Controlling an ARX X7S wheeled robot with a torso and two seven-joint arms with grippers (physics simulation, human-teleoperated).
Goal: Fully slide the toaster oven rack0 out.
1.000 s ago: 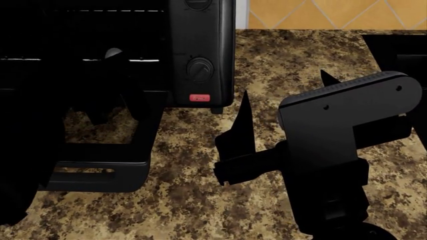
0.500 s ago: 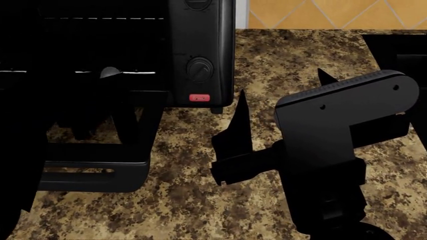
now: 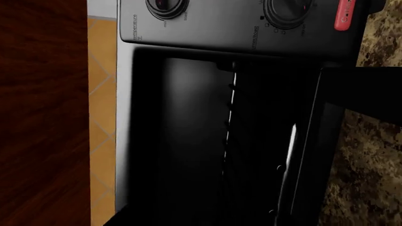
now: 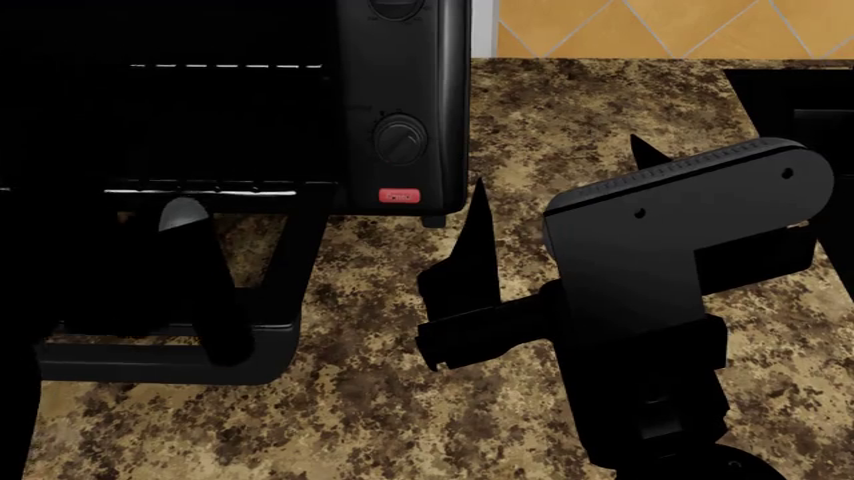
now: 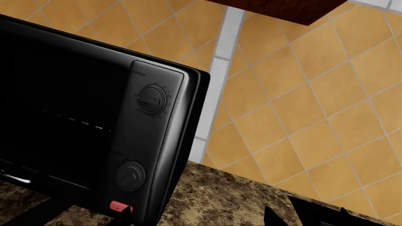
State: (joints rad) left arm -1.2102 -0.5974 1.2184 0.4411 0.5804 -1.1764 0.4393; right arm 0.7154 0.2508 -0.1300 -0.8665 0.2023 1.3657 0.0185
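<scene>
Nearest to you in the head view, the right arm fills the lower right of the frame, and its gripper [image 4: 554,215] hangs over bare counter with the two pointed fingers [image 4: 478,235] spread well apart and nothing between them. The same finger tips poke in at the lower edge of the right wrist view [image 5: 197,215], one by the red button, the other further along the counter.

The surface under everything is a speckled brown and tan stone counter [image 4: 387,400], running back to a wall of orange tiles [image 4: 667,28] with pale grout. A dark wooden cabinet [image 5: 283,9] hangs above the tiles in the right wrist view.

At the lower left of the head view, the oven door [image 4: 254,340] lies folded down onto the counter, its frame showing the stone through the opening. The left arm is a black mass over that door; you can make out one pale patch on it [image 4: 180,213], but you cannot tell whether its fingers are together or apart.

Just beyond, the rack [image 4: 214,187] shows as a pale ticked bar at the front lip of the cavity, right above the door hinge. In the left wrist view its bright bar [image 3: 290,146] lies near the door edge.

Further back, the toaster oven [image 4: 400,100] stands in the upper left, with its knobs [image 4: 398,138] and red button [image 4: 398,196] on the right-hand panel. A second ticked line [image 4: 227,66] sits higher inside the dark cavity. Another black appliance [image 4: 794,95] stands at the upper right edge.
</scene>
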